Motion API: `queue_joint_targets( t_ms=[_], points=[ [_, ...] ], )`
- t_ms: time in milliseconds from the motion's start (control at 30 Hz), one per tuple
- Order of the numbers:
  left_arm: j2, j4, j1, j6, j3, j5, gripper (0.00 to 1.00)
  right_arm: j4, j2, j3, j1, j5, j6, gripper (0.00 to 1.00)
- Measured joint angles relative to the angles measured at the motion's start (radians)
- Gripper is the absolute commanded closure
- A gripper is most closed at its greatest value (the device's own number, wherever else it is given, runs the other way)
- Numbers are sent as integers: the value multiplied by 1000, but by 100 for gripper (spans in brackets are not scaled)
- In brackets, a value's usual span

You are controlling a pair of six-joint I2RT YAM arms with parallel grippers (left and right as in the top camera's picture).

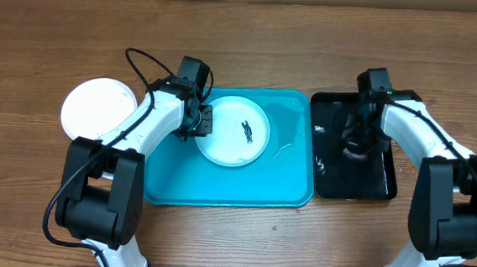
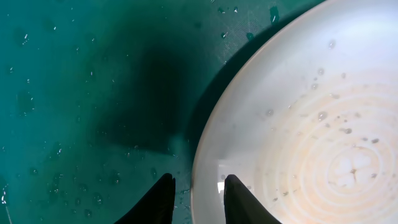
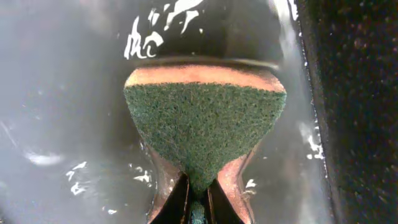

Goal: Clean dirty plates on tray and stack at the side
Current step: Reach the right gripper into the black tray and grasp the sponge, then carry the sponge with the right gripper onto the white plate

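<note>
A white plate (image 1: pixel 232 131) with a black smear (image 1: pixel 248 132) lies in the turquoise tray (image 1: pixel 218 187). My left gripper (image 1: pixel 203 121) is at the plate's left rim. In the left wrist view its fingers (image 2: pixel 231 196) straddle the rim of the plate (image 2: pixel 298 124), one over the wet tray (image 2: pixel 74 93) and one over the plate, so the left gripper (image 2: pixel 198 180) is part open around that rim. My right gripper (image 1: pixel 357 146) is down in the black tray (image 1: pixel 332 115). In the right wrist view the gripper (image 3: pixel 199 186) is shut on a green-topped sponge (image 3: pixel 205 124), pinching it at its near end.
A second white plate (image 1: pixel 99 107) rests on the wooden table (image 1: pixel 31 203) left of the turquoise tray. The black tray (image 3: pixel 62 93) is wet and glossy, and its raised right wall (image 3: pixel 360 93) is close beside the sponge. Water drops cover the turquoise tray.
</note>
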Motion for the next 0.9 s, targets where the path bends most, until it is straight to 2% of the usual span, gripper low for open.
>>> queue_joint_targets(
  t_ms=[167, 467, 900],
  points=[
    [0, 0, 0, 0, 0, 0, 71, -17, -1, 2, 0, 0, -11, 96],
    [0, 0, 0, 0, 0, 0, 71, -185, -1, 109, 2, 4, 7, 96],
    [0, 0, 0, 0, 0, 0, 71, -338, -1, 246, 72, 63, 18, 96]
  ],
)
